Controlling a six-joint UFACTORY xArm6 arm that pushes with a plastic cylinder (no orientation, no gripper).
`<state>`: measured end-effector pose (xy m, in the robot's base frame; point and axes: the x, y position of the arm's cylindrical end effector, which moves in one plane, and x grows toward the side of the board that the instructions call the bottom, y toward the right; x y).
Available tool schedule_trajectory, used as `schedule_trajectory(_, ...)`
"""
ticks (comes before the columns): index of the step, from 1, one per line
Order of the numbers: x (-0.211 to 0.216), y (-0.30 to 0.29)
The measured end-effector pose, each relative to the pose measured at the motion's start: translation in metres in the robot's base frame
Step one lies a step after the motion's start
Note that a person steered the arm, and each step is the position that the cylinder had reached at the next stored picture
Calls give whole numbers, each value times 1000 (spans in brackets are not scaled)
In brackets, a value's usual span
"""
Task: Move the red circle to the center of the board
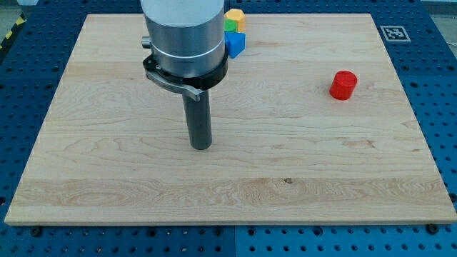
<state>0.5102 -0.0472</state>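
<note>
The red circle (343,85), a short red cylinder, stands on the wooden board (228,178) at the view's right, a little above mid-height. My tip (201,146) rests on the board left of centre, far to the left of the red circle and slightly lower in the view. Nothing touches the red circle.
A yellow block (234,16), a green block (230,26) and a blue block (236,44) cluster at the view's top centre, partly hidden behind the arm's grey body (184,36). A black-and-white marker (394,32) sits at the board's top right corner.
</note>
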Motion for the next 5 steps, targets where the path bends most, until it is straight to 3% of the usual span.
schedule_trajectory(1, 0, 7)
schedule_trajectory(5, 0, 185)
